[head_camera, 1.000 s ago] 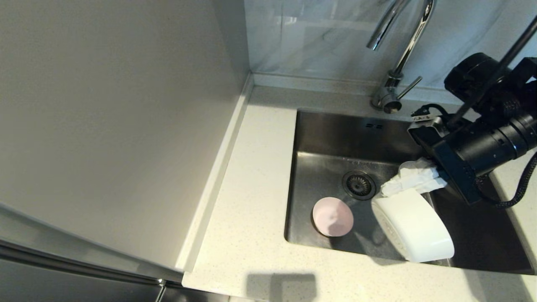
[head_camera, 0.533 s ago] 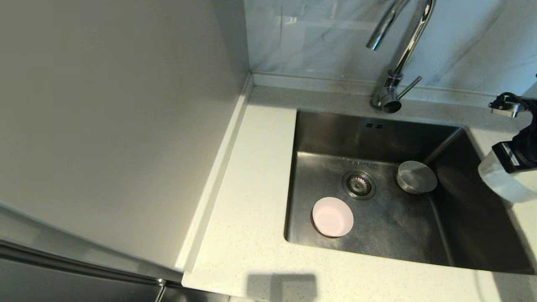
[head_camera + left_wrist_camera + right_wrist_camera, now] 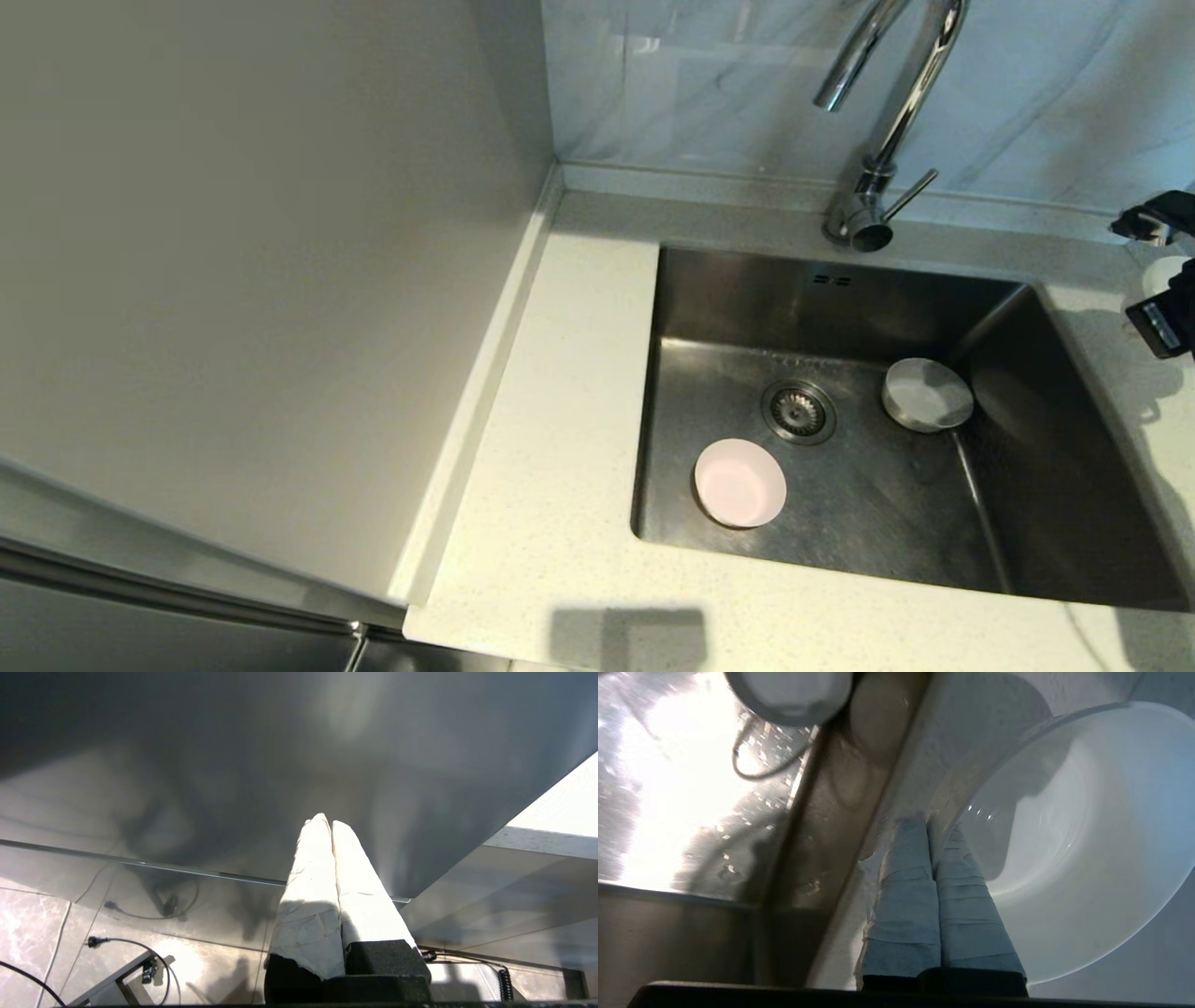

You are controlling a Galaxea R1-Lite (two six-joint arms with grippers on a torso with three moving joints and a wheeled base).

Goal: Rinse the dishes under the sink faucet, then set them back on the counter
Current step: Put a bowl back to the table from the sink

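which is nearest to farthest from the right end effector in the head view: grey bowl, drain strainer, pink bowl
The right end effector, shut on the white bowl, sits over the counter right of the sink.
1. grey bowl, right side of the basin
2. drain strainer, basin middle
3. pink bowl, front left corner
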